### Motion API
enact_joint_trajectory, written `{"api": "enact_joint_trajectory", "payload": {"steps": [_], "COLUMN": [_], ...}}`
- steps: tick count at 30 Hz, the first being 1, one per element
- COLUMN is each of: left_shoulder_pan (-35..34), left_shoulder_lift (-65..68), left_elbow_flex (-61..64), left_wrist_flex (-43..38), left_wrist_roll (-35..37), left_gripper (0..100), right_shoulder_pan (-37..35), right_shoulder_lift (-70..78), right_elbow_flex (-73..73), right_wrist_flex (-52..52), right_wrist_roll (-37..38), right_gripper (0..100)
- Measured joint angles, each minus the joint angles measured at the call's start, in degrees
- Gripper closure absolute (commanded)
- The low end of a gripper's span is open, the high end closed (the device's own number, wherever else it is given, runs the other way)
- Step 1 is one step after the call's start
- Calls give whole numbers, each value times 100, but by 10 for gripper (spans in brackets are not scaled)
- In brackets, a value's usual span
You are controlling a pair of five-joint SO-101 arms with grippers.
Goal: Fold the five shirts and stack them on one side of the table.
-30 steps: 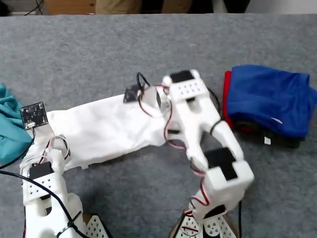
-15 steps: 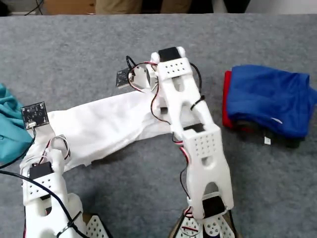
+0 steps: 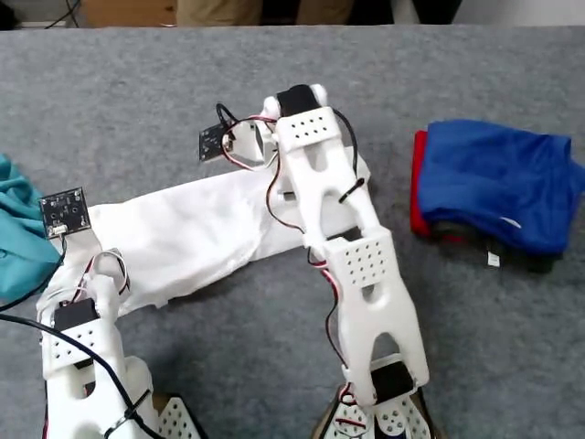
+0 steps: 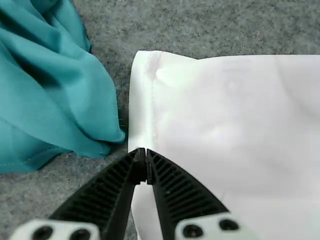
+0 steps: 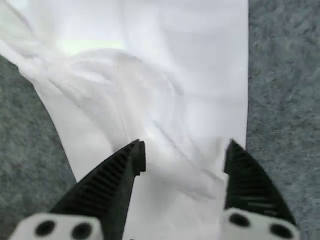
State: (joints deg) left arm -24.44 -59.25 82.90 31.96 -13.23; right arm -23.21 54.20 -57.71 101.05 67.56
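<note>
Surface: grey felt-like table (image 3: 137, 101), with both arm bases at its near edge.
White shirt: the white shirt (image 3: 183, 233) lies as a long folded band across the middle of the table, running from the left arm towards the far centre, where the right arm covers its end.
Left arm: the left arm (image 3: 78, 338) stands at the near left corner, its wrist over the near-left end of the band.
Left gripper: the left gripper (image 4: 145, 162) has its jaws pressed together, pinching the hemmed edge of the white shirt, just beside the teal cloth.
Right arm: the right arm (image 3: 338, 219) stretches out from the near edge over the far end of the white shirt.
Right gripper: the right gripper (image 5: 185, 150) has its jaws spread wide, holding nothing, with wrinkled white fabric below and between them.
Teal shirt: the teal shirt (image 3: 18, 238) is bunched and unfolded at the left edge of the table.
Stack: the blue shirt (image 3: 498, 183) lies folded on the right side, on top of a red shirt (image 3: 420, 183) whose edge shows along its left side.
</note>
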Motion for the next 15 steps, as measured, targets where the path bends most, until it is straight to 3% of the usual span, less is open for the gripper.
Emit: {"api": "enact_joint_trajectory", "payload": {"steps": [4, 7, 15], "left_shoulder_pan": [0, 0, 0], "left_shoulder_lift": [0, 0, 0], "left_elbow_flex": [0, 0, 0], "left_wrist_flex": [0, 0, 0], "left_wrist_roll": [0, 0, 0], "left_gripper": [979, 979, 979], "right_shoulder_pan": [88, 299, 475], "right_shoulder_lift": [-492, -1064, -2980], "right_elbow_flex": [167, 404, 2699], "right_wrist_flex": [0, 0, -9], "right_wrist_roll": [-62, -404, -958], "right_gripper": [801, 977, 995]}}
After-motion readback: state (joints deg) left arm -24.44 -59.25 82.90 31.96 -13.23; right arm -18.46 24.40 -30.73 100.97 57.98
